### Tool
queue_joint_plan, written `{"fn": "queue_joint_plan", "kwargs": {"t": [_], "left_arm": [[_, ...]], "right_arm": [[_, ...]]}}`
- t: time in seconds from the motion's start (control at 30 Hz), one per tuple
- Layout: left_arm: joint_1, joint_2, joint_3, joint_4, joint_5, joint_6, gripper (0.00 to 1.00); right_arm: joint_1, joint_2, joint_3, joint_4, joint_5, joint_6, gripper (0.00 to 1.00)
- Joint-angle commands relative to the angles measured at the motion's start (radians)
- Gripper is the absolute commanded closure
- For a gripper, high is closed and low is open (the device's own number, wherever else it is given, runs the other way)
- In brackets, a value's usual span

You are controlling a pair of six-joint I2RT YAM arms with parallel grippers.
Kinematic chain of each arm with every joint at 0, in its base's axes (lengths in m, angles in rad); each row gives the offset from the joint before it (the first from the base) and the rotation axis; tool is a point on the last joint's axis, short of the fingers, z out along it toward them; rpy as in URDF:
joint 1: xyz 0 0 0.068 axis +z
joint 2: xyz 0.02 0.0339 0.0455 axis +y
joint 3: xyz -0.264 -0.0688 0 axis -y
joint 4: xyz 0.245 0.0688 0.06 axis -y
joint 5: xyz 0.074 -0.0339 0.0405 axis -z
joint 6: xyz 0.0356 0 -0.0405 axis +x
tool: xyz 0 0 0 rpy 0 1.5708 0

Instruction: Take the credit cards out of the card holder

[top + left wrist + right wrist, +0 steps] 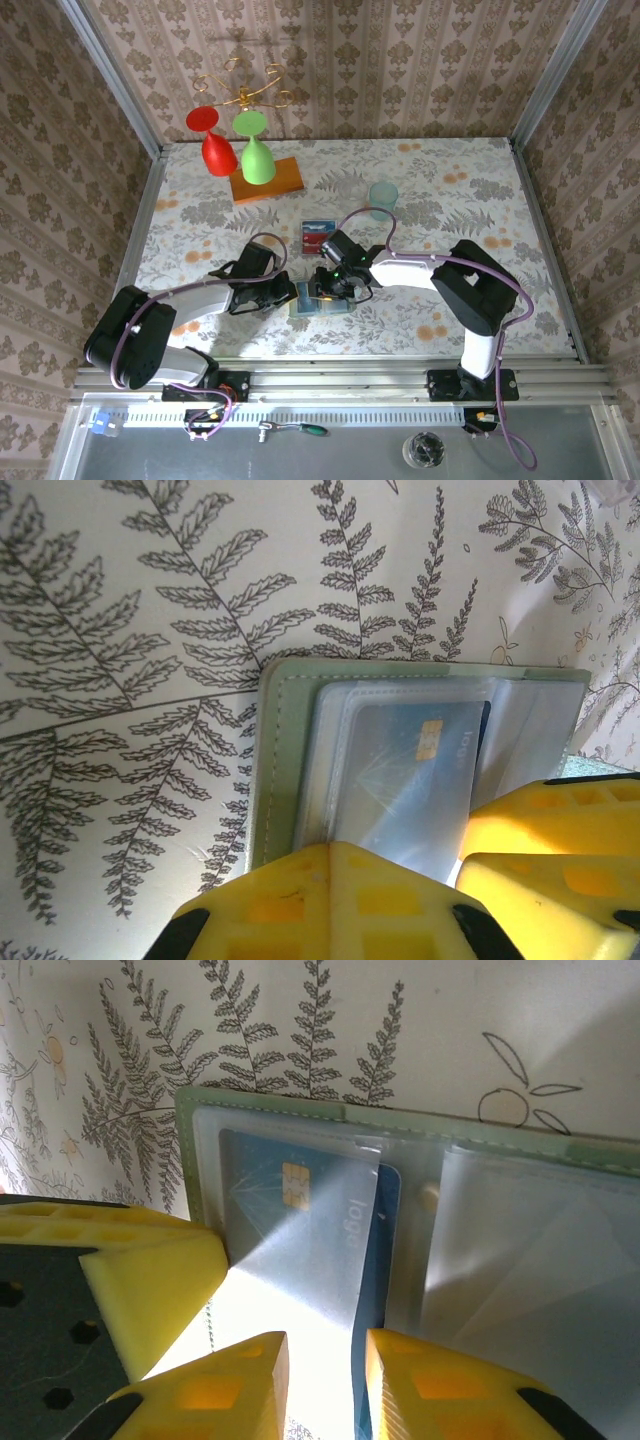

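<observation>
I pin the card holder (272, 780) near the table's (470, 200) near edge with my clenched left tool (330, 880) so it won't slide. My right tool (327, 1360) straddles the blue card (388, 1210); I cannot tell whether it grips.

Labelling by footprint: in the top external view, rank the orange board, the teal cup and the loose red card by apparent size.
Largest: orange board.
Then red card and teal cup, about alike in that view; I won't rank them.
</observation>
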Motion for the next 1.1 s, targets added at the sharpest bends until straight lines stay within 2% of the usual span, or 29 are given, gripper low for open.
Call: {"fn": "queue_joint_plan", "kwargs": {"t": [0.0,0.17,0.63,0.83,1.07], "left_arm": [[0.007,-0.004,-0.019,-0.015,-0.003,0.006,1.0],[0.007,-0.006,-0.017,-0.016,-0.002,0.005,1.0],[0.007,-0.018,-0.015,-0.025,-0.003,0.007,1.0],[0.007,-0.025,-0.012,-0.032,-0.004,0.009,1.0],[0.007,-0.038,-0.012,-0.044,-0.008,0.01,0.97]], "right_arm": [[0.007,0.015,0.033,-0.012,-0.017,-0.027,0.73],[0.008,0.022,0.033,-0.005,-0.024,-0.027,0.76],[0.011,0.037,0.013,0.028,-0.04,-0.028,0.78],[0.013,0.034,0.004,-0.002,-0.007,-0.027,0.72],[0.025,0.029,0.024,-0.086,0.051,-0.056,0.71]]}}
